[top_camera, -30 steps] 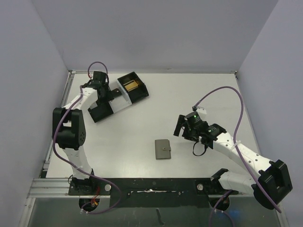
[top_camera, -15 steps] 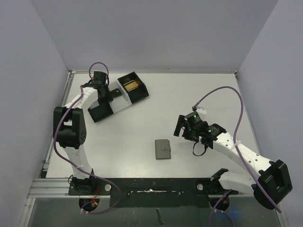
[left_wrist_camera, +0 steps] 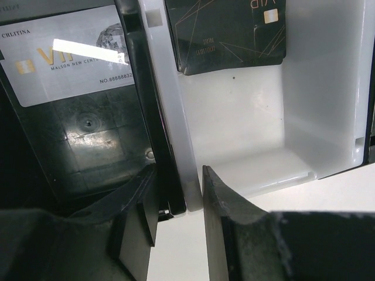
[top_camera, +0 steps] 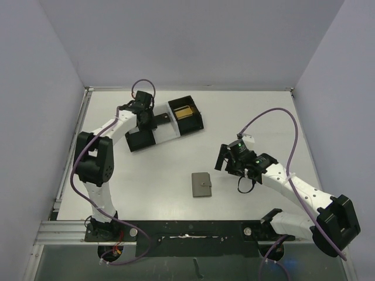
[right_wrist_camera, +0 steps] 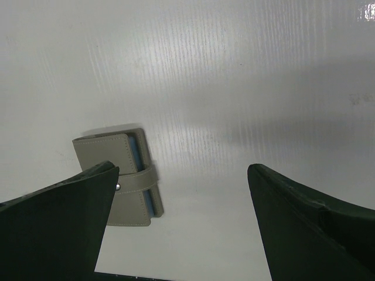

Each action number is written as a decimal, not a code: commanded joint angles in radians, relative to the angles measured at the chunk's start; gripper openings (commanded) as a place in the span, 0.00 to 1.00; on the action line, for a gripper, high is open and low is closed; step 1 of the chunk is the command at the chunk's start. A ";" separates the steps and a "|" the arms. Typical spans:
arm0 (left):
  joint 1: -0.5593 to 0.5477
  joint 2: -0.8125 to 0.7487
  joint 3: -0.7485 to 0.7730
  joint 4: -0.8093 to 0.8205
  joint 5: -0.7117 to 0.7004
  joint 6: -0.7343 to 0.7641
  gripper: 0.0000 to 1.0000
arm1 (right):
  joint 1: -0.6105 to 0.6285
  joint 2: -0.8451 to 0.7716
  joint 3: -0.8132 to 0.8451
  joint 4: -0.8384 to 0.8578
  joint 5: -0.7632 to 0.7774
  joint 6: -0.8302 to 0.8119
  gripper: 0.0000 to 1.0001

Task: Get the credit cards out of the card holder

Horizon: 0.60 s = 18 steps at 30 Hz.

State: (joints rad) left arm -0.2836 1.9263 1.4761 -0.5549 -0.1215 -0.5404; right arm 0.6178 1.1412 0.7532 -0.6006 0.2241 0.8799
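One white table (top_camera: 263,111) carries everything. Toward its far left sits the black tray (top_camera: 140,142) with a white middle bin. The left gripper (left_wrist_camera: 179,172) straddles the wall between two of its bins, pressed in and pinching that wall. The right gripper (right_wrist_camera: 181,170) hangs spread wide and holds nothing, just right of the card holder (top_camera: 201,185). The holder lies flat near the front centre, folded, with its strap fastened. Smallest, a pale card (left_wrist_camera: 70,55) and a dark card (left_wrist_camera: 225,32) lie in the tray's bins. The credit cards meant for removal do not show clearly. Judging by this, the task is barely begun: unfastening, opening and pulling out the cards all remain.
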 commanded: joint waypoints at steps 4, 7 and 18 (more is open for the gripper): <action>-0.104 -0.016 0.028 0.033 0.108 -0.032 0.24 | 0.002 -0.006 -0.009 0.021 0.023 0.034 0.98; -0.144 -0.014 0.022 0.033 0.104 -0.035 0.24 | 0.003 -0.012 -0.016 0.013 0.039 0.045 0.98; -0.253 -0.018 -0.018 0.060 0.117 -0.079 0.25 | 0.003 -0.045 -0.042 0.004 0.087 0.091 0.98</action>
State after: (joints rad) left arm -0.5095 1.9263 1.4681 -0.5350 -0.0647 -0.5854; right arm 0.6178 1.1332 0.7212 -0.6090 0.2646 0.9432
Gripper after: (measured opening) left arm 0.274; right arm 0.976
